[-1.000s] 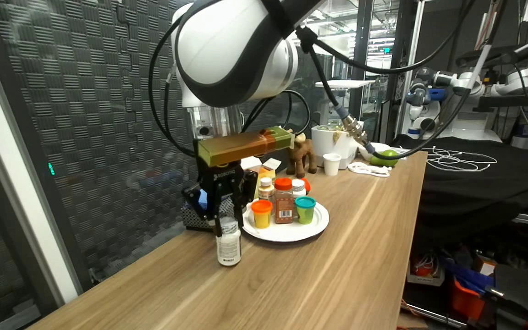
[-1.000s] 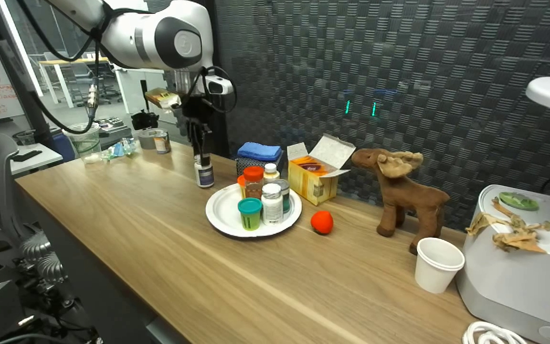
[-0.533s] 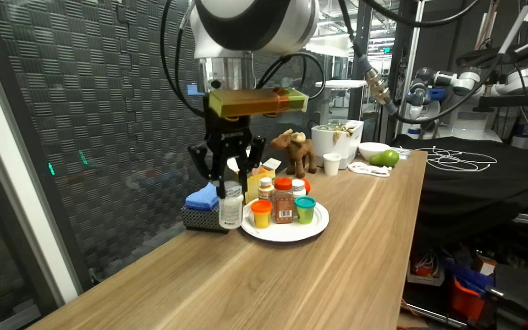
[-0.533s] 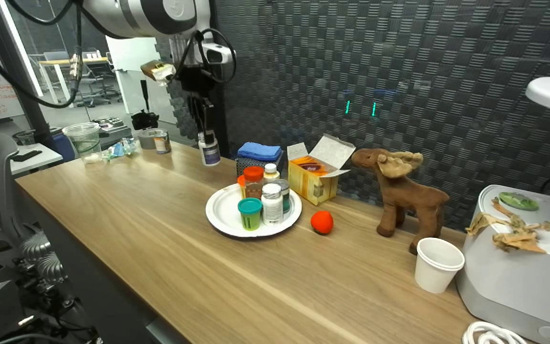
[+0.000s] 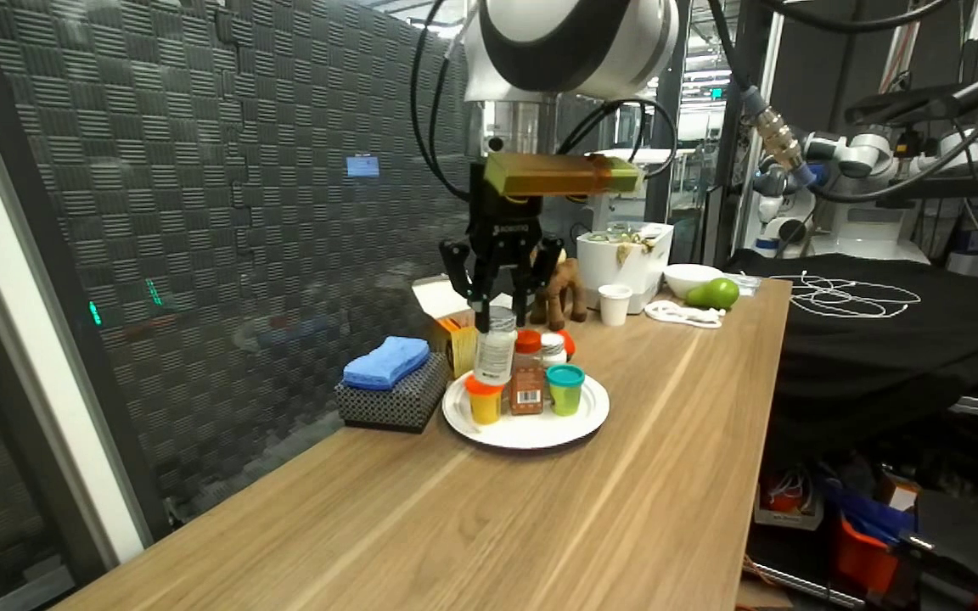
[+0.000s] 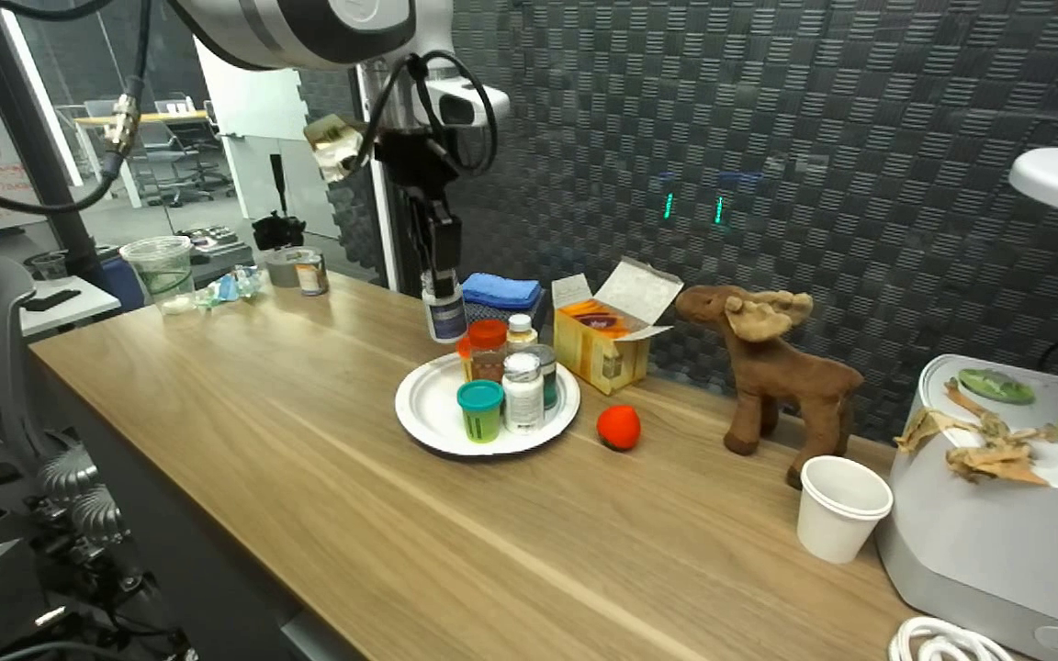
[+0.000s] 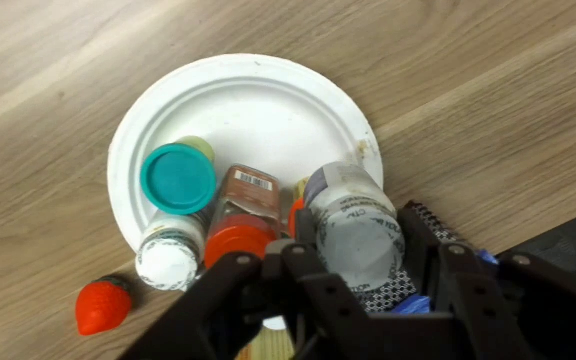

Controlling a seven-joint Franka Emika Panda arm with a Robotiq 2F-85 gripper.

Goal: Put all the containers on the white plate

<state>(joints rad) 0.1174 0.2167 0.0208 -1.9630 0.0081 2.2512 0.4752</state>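
Wrist view, from left to right: a capped white bottle (image 7: 172, 255), a teal-lidded tub (image 7: 178, 178) and a red-lidded jar (image 7: 245, 215) stand on the white plate (image 7: 263, 122); next, partly hidden, is the orange-lidded tub (image 5: 486, 409). Rightmost, the gripper (image 7: 358, 227) clasps the white pill bottle (image 7: 360, 222) between its fingers, near the bottle's top, holding it in the air at the plate's edge; both exterior views show its long axis close to vertical, slightly tilted. The plate's bare part lies up and to the left of the fingers in the wrist view. The coming move likely turns on carrying the pill bottle that way, clear of the orange-lidded tub; whether the two touch cannot be told.
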